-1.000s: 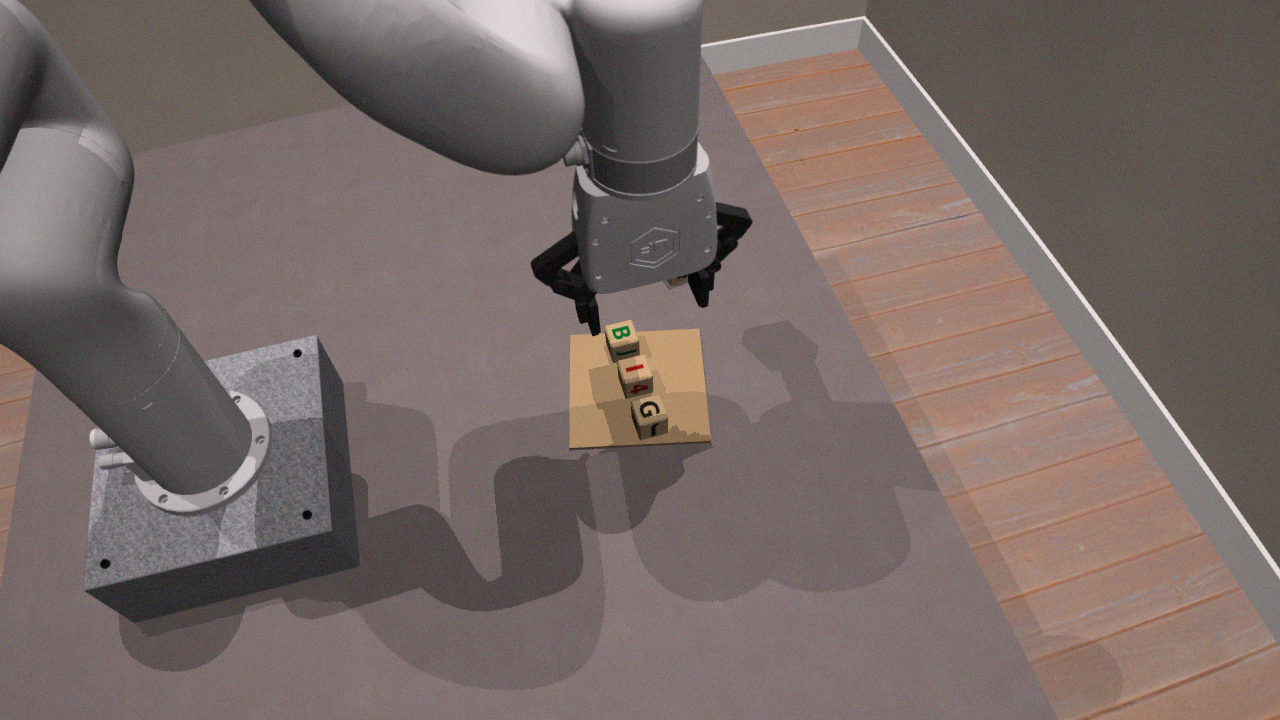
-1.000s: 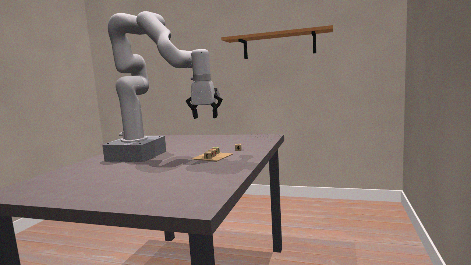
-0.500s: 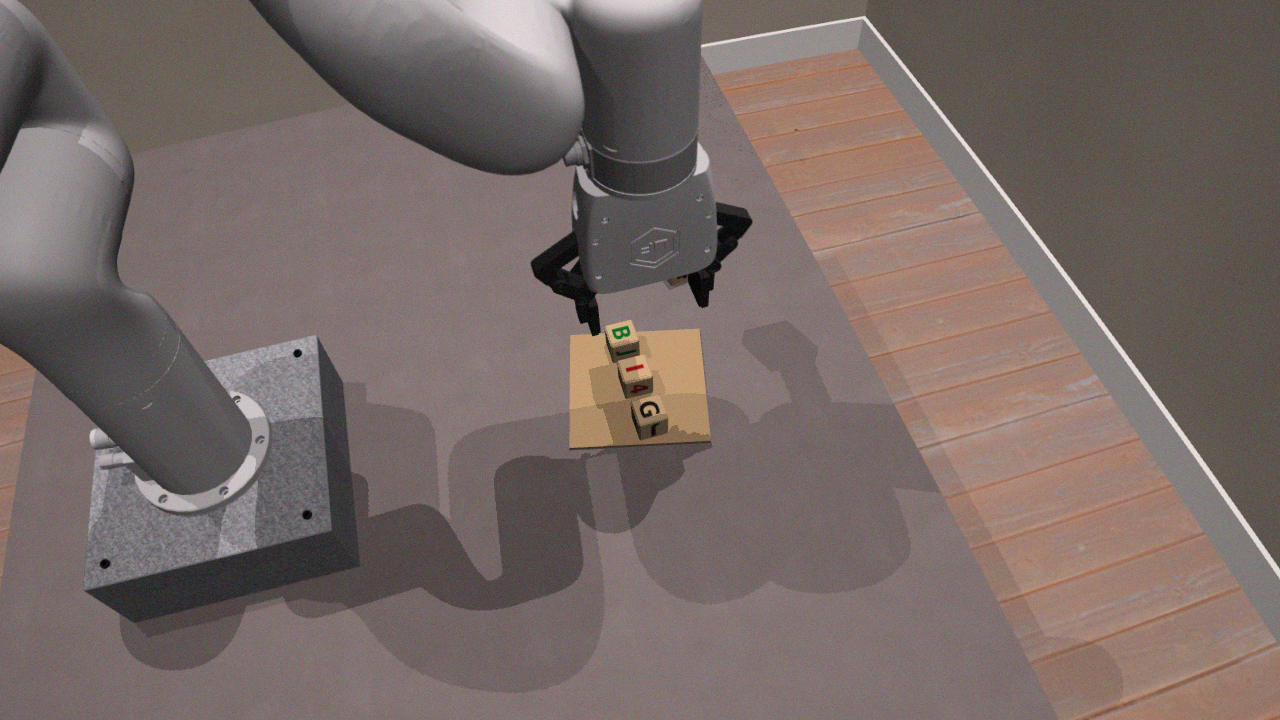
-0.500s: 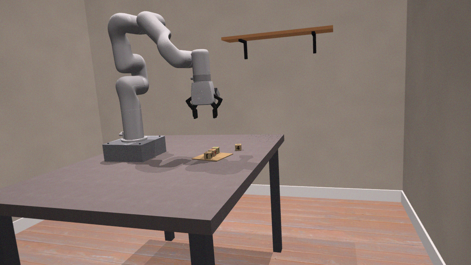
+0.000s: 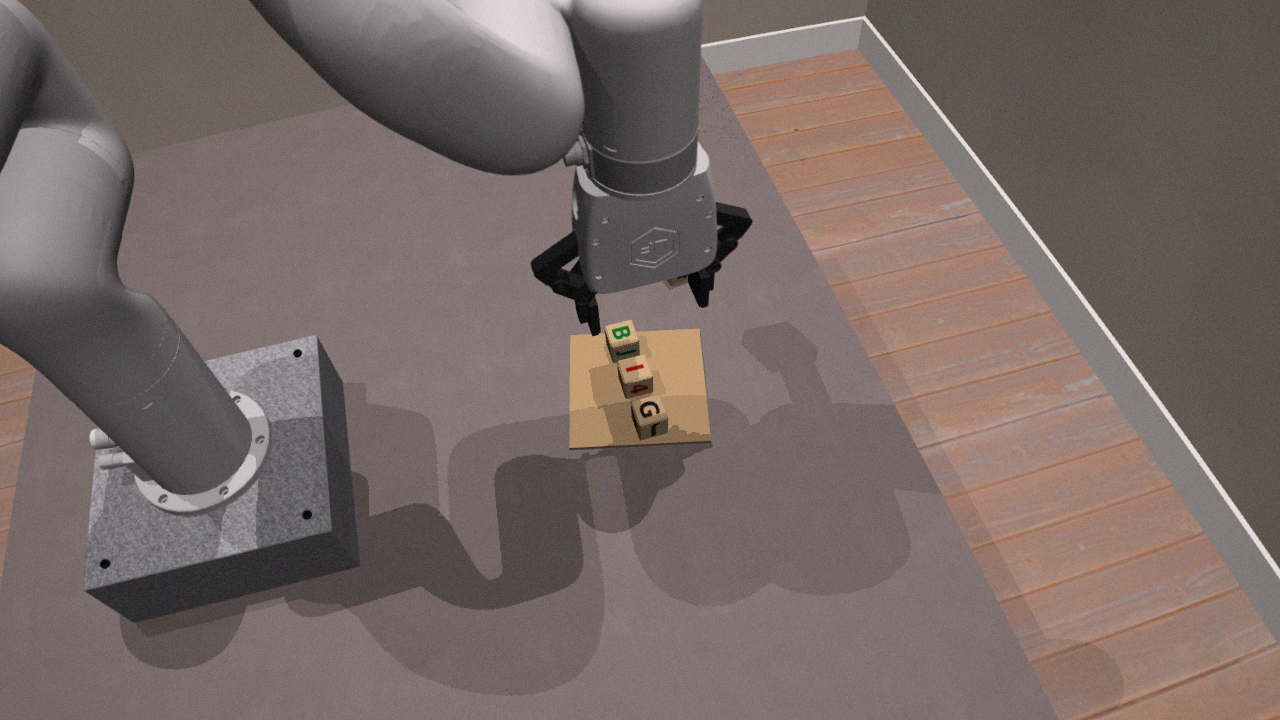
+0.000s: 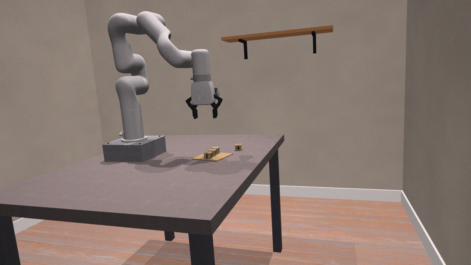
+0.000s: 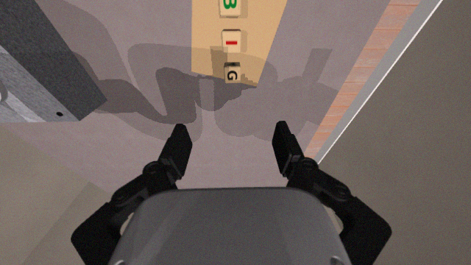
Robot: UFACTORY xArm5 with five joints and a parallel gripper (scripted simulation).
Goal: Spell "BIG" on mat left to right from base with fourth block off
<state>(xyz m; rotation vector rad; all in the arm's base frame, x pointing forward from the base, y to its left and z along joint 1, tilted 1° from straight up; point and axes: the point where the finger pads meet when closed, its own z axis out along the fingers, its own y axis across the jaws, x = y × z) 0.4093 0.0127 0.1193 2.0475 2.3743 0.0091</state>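
Note:
A tan mat (image 5: pixel 641 396) lies flat on the table. Three wooden blocks sit on it in a straight row: the B block (image 5: pixel 621 337) with a green letter, the I block (image 5: pixel 635 371) with a red letter, and the G block (image 5: pixel 648 416) with a black letter. They also show in the wrist view as the B block (image 7: pixel 229 6), the I block (image 7: pixel 231 40) and the G block (image 7: pixel 232 73). The fourth block (image 6: pixel 238 147), showing a 4 on its side, lies off the mat on the table. My gripper (image 6: pixel 204 115) is open and empty, high above the table.
The robot's grey base (image 5: pixel 219 474) stands on the table to the left of the mat. The table's far edge (image 6: pixel 275 145) is well behind the fourth block. A wall shelf (image 6: pixel 276 34) hangs high on the back wall.

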